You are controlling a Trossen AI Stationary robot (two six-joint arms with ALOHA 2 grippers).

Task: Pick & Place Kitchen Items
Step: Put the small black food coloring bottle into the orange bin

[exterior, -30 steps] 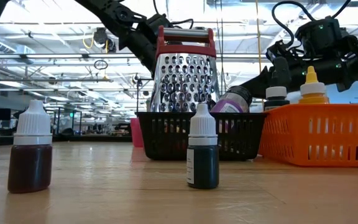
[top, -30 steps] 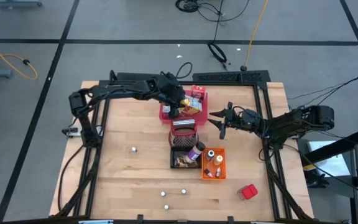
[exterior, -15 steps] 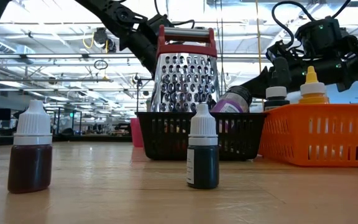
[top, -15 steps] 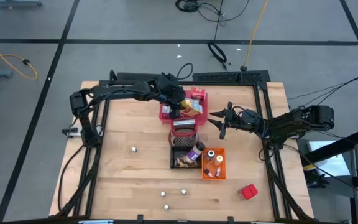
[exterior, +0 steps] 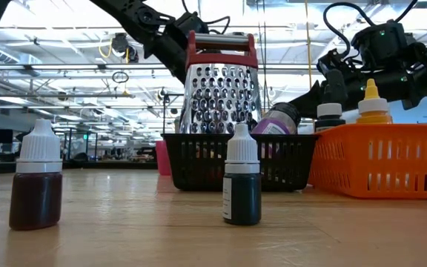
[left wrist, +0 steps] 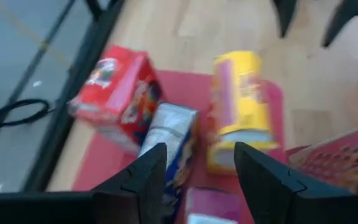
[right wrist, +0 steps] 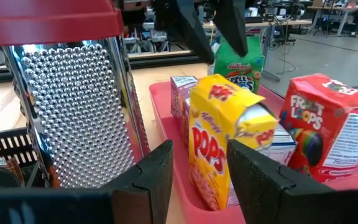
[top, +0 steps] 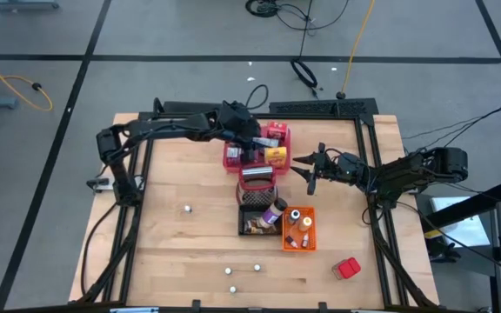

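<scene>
My left gripper (top: 250,152) (left wrist: 197,160) hangs open over the flat red tray (top: 230,160), touching nothing. In the tray a yellow Pops box (left wrist: 237,111) (right wrist: 221,144) stands just beyond its fingers, with a red Froot Loops box (left wrist: 118,93) (right wrist: 327,129), a blue-silver pack (left wrist: 168,144) and a green box (right wrist: 238,65) around it. My right gripper (top: 305,169) (right wrist: 199,155) waits open to the tray's right, pointing at it. Small dropper bottles (exterior: 242,178) (exterior: 37,182) stand on the near table.
A metal grater (exterior: 221,96) (top: 255,178) stands just beyond the black wire basket (top: 257,207), near of the tray. The orange bin (top: 298,228) with bottles sits at the basket's right. A red item (top: 347,268) lies near the near right corner; small white-capped bottles (top: 186,209) dot the near table.
The yellow box, which was tilted at my left gripper's fingers, now stands in the near right part of the red tray, clear of them. My left gripper has drawn back a little toward the table's far left.
</scene>
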